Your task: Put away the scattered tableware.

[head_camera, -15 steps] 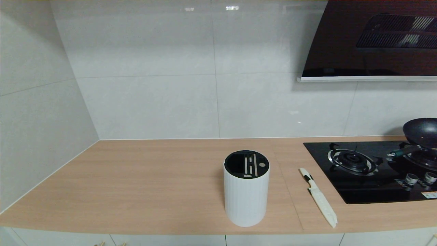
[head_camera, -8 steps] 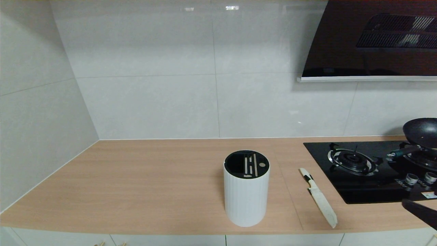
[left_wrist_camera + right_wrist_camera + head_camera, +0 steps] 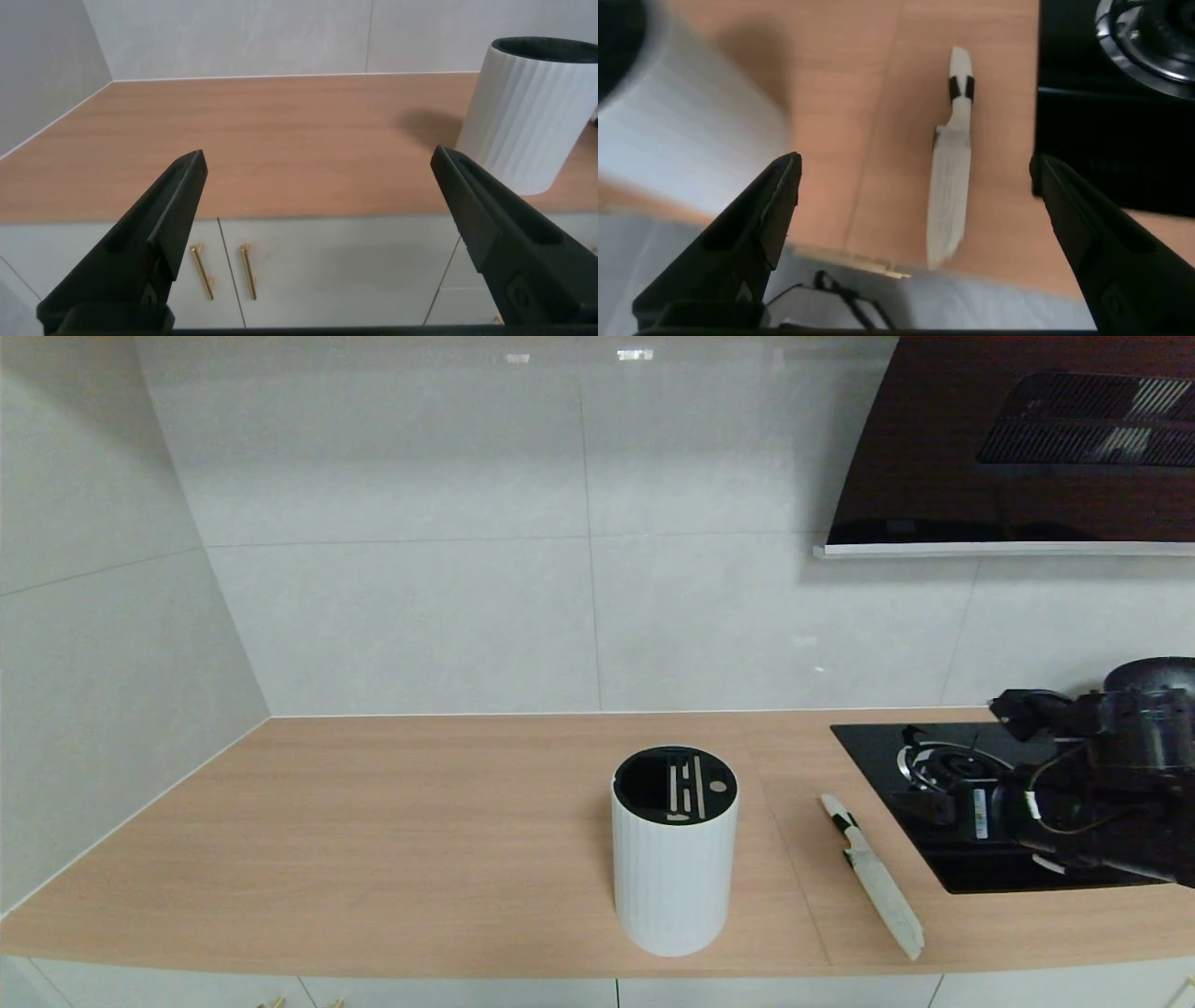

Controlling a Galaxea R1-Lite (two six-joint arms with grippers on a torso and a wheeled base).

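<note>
Starting on the left: my left hand sits in front of the surface, higher than the countertop. Its fingers are spread wide with nothing between them, so it's parked as far as I'm concerned.

Next over is the white ribbed holder, standing upright near the front edge with its slotted black top facing up. The slots look empty from the head view.

Right of that, well apart from the holder, the cream knife lies flat on the surface just beside the stove. The end with the black band points toward the wall and the broad end toward the front edge.

My right hand is up above the knife, fingers spread and gripping nothing, with the knife showing between them in the wrist view.

So I'd call this the approach: nothing picked up yet. For the next move I reckon I need to drop onto the banded end, line the fingers up across it and pinch. It's lying flat, so I'll have to get low. After that it goes over to a slot.
</note>
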